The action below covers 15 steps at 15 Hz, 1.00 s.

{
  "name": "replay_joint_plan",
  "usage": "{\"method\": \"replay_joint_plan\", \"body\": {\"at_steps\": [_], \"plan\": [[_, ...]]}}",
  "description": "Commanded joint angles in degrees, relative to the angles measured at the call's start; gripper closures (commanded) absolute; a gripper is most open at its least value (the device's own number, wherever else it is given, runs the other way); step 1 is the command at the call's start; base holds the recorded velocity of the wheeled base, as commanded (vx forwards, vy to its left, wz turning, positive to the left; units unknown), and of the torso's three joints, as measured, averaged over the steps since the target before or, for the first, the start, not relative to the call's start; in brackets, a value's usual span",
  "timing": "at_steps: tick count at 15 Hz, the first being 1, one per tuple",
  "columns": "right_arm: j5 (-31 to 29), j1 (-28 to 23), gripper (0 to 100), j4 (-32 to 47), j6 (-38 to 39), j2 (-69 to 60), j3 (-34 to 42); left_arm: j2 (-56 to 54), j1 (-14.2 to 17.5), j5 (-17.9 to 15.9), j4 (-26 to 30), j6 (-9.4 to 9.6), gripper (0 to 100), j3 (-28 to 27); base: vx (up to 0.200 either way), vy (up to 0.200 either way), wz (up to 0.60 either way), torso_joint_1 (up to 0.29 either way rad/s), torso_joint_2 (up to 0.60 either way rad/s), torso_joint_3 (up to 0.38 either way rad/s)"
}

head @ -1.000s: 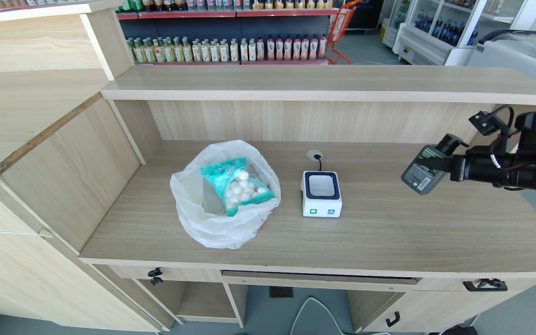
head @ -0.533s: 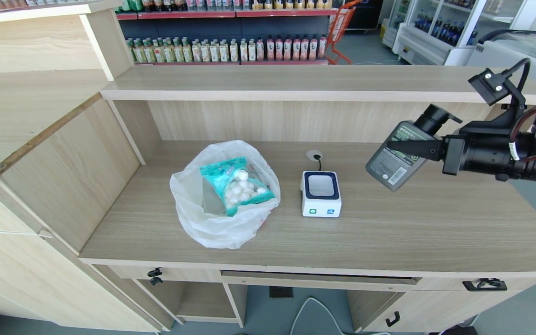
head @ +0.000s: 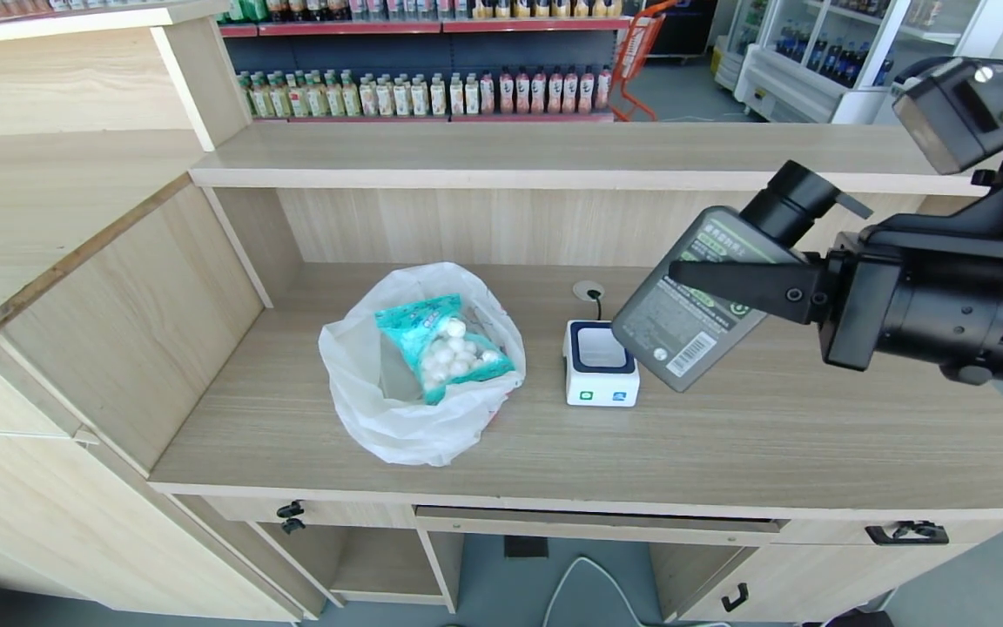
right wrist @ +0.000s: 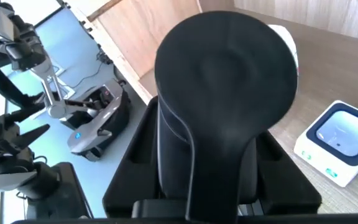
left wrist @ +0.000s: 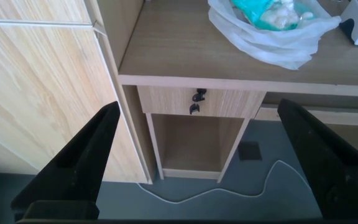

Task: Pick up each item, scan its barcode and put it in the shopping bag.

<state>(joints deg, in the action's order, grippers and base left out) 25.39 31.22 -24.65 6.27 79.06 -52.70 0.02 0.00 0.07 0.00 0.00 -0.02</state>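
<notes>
Head view: bottle (head: 674, 335) in right claw (head: 695, 280)

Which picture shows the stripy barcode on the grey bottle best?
The head view. There the grey bottle, held in the right gripper, turns its label and barcode toward the camera. The right wrist view looks down on its black cap, label hidden. The left wrist view faces the shopping bag and drawer.
</notes>
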Motion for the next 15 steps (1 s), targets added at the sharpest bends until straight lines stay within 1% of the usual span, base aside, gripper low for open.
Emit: {"method": "replay_joint_plan", "body": {"at_steps": [1,4,6,8,9,12,15], "plan": [[-1.4,4.2,100,-1.6,0.2,-2.0,2.0,0.0,0.0,0.0,0.0,0.00,0,0.0,0.000,0.000,0.00,0.000,0.00,0.000],[-2.1,5.3,100,-2.4,0.4,-2.6,3.5,0.0,0.0,0.0,0.0,0.09,0,0.0,0.000,0.000,0.00,0.000,0.00,0.000],[-4.2,7.9,100,-2.6,2.3,-2.9,3.8,0.0,0.0,0.0,0.0,0.09,0,-0.1,0.000,0.000,0.00,0.000,0.00,0.000],[-8.6,11.9,100,-2.9,8.6,-3.0,3.9,0.0,0.0,0.0,0.0,0.00,0,0.0,0.000,0.000,0.00,0.000,0.00,0.000],[-9.3,13.3,100,-2.9,10.2,-3.6,4.6,0.0,0.0,0.0,0.0,0.00,0,0.0,0.000,0.000,0.00,0.000,0.00,0.000],[-9.4,16.8,100,-4.6,10.2,-5.1,9.1,0.0,0.0,0.0,0.0,0.00,0,0.0,0.000,0.000,0.00,0.000,0.00,0.000],[-9.5,18.5,100,-4.6,12.1,-5.2,9.1,0.0,0.0,0.0,0.0,0.00,0,0.0,0.000,0.000,0.00,0.000,0.00,0.000]]}}
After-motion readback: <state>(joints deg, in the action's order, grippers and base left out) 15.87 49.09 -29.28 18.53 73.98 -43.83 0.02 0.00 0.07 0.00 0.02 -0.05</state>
